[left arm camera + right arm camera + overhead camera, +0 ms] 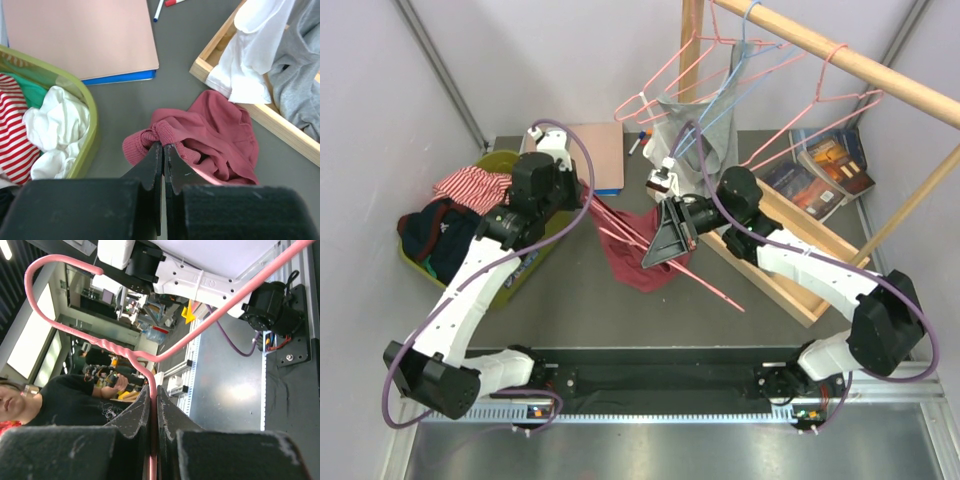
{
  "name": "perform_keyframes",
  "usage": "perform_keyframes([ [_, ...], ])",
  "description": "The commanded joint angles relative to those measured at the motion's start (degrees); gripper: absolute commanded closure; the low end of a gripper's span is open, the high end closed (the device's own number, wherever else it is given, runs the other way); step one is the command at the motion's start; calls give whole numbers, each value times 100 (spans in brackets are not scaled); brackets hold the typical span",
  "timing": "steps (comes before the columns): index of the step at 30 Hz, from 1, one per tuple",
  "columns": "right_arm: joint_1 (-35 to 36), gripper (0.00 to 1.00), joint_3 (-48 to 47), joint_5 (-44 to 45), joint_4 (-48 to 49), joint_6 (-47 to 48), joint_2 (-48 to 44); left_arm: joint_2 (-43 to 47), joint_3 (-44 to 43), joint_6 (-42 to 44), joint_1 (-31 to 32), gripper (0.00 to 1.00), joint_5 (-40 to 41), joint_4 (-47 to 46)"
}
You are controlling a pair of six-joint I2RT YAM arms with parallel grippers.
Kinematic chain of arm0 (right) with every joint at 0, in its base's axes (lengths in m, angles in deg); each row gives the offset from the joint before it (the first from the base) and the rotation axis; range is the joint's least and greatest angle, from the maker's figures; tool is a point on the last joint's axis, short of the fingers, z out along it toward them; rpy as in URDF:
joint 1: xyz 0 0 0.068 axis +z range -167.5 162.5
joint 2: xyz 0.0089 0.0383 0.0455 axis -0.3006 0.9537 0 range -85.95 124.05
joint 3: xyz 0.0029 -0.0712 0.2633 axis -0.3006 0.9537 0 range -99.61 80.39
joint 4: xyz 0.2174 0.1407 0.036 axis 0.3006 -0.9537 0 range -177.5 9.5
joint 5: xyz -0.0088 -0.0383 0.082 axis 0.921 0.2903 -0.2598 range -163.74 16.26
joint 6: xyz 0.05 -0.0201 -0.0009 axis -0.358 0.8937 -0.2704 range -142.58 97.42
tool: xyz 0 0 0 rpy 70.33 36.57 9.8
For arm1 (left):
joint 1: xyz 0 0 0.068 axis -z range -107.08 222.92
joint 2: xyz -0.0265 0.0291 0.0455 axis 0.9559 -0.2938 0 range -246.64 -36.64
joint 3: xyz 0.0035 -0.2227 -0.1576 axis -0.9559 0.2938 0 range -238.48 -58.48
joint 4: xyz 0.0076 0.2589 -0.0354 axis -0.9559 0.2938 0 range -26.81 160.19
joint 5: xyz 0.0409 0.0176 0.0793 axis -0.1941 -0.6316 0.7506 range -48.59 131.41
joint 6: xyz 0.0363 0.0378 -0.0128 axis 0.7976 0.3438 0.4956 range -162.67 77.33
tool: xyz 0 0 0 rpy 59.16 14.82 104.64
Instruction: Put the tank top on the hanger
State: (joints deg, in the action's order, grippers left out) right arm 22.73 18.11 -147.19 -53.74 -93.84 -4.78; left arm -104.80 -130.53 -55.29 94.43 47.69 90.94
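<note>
Both are shut: the left claw (163, 148) pinches the maroon tank top (216, 131) by its rim; the right claw (153, 391) grips the pink hanger (199, 332). Best to lift the cloth open; then poke the other wire corner in slowly.

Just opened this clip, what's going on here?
Two robot arms are working with a dark red tank top and a pink hanger. The left gripper is shut on a bunched edge of the tank top, which lies crumpled on the table. The right gripper is shut on the hanger's wire near its neck, holding it over the cloth. One end of the hanger is already in the tank top.
</note>
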Motion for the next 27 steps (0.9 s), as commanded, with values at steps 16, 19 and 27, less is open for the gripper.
perform_keyframes([
  [16, -296, 100, 76, -179, 2035, -1188, 119, 242, -371, 418, -16, 100, -252, 169],
  [19, -340, 100, 128, -161, 1807, -1074, 31, 312, -283, 445, -16, 100, -207, 143],
  [27, -340, 100, 172, -117, 1762, -1047, 31, 312, -266, 524, -25, 100, -277, -58],
])
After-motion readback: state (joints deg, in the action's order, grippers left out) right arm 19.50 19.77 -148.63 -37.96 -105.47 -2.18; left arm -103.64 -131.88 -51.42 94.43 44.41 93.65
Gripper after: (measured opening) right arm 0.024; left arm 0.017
